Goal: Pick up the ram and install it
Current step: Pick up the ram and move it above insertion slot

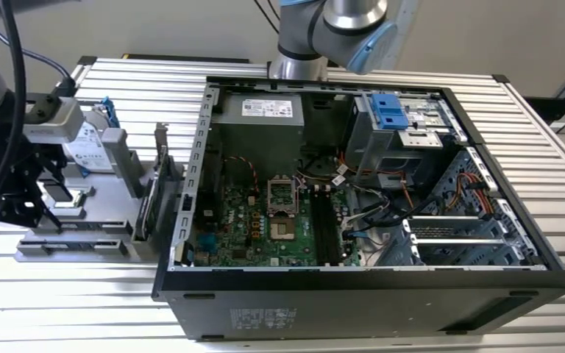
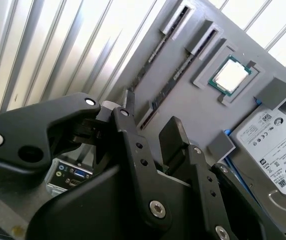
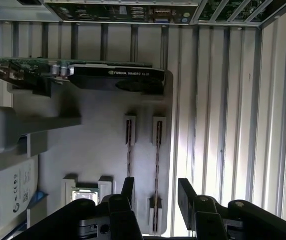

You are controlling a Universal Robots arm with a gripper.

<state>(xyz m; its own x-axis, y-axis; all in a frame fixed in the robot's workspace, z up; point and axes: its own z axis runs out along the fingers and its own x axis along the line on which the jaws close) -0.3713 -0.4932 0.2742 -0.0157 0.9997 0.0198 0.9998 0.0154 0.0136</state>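
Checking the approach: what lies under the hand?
A ram stick stands edgewise in the grey tray below the open hand, a second stick beside it; the hand covers the rest.

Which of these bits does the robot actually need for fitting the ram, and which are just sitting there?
For the job: ram stick; gripper, open above it; grey holder; open computer case.

Just sitting there: hard drive; graphics card; processor chip; other memory stick.

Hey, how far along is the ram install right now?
Nothing looks done yet. The thin dark green ram stick stands on edge in its grey holder tray. The open black pincer hangs over it, holding nothing. The pickup and the install in the open black computer case are both left.
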